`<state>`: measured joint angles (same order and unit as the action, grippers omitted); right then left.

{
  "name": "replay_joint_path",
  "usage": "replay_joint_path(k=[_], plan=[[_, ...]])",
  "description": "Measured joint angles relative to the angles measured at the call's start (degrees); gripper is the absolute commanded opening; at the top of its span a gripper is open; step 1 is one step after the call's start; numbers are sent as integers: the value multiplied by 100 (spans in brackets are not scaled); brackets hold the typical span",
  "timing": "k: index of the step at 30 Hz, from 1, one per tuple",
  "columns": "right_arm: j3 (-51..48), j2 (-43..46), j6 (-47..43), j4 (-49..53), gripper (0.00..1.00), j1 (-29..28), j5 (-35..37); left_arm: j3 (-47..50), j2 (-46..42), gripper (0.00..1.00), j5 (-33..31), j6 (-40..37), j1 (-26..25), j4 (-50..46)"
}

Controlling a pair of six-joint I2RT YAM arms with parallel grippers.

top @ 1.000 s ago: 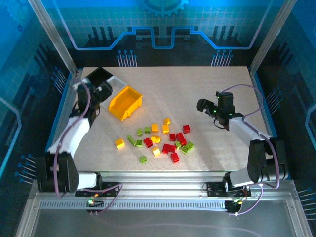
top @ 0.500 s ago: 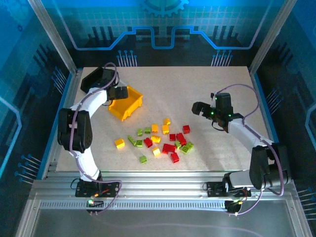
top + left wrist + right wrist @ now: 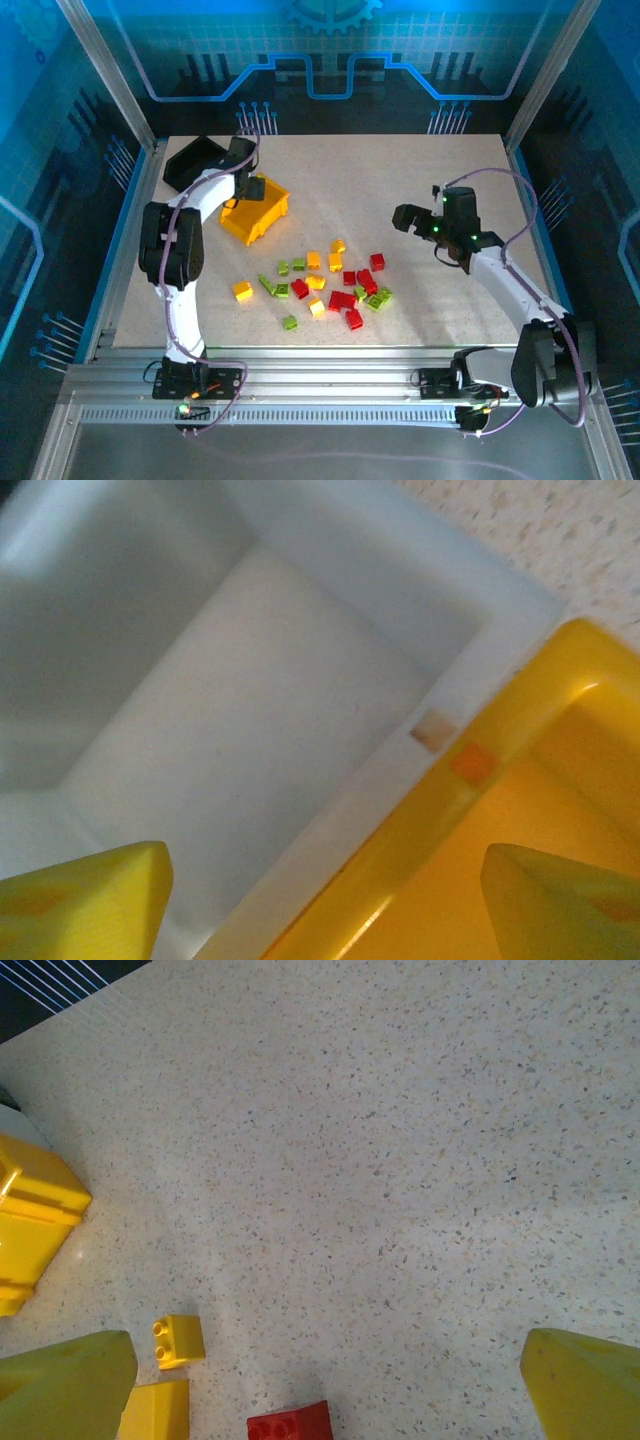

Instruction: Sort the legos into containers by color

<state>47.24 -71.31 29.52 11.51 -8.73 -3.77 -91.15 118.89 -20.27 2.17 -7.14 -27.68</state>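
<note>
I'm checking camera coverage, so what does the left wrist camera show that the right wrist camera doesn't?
Left wrist view: the white bin, its bare floor and walls, rim right beside the yellow bin. Right wrist view: loose legos, a yellow brick and a red brick. Both views: the yellow bin, the speckled table, and yellow fingertips spread wide, of the left tool and the right tool.

L gripper (image 3: pixel 325 900): jaws apart, arm extended | R gripper (image 3: pixel 330 1380): jaws wide
</note>
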Motion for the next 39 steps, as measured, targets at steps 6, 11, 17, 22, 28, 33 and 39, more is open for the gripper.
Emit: replay_joint_path(k=[6,11,17,22,28,33,39], plan=[[4,111,2,105,100,-26,33,-61,90,57,-103,-109,-39,-98],[11,111,4,160,100,-26,33,-149,90,48,11,22,-269,-236],[13,111,4,225,100,-26,72,-616,236,32,345,376,-629,-575],[13,114,2,247,100,-26,164,-1172,507,19,514,855,-935,-999],[13,116,2,267,100,-26,205,-1631,743,0,577,1335,-1370,-1427],[11,118,2,267,100,-26,223,-1878,852,0,684,1882,-1698,-1714],[-4,208,2,273,100,-22,225,-2505,1209,0,588,2509,-1963,-2114]])
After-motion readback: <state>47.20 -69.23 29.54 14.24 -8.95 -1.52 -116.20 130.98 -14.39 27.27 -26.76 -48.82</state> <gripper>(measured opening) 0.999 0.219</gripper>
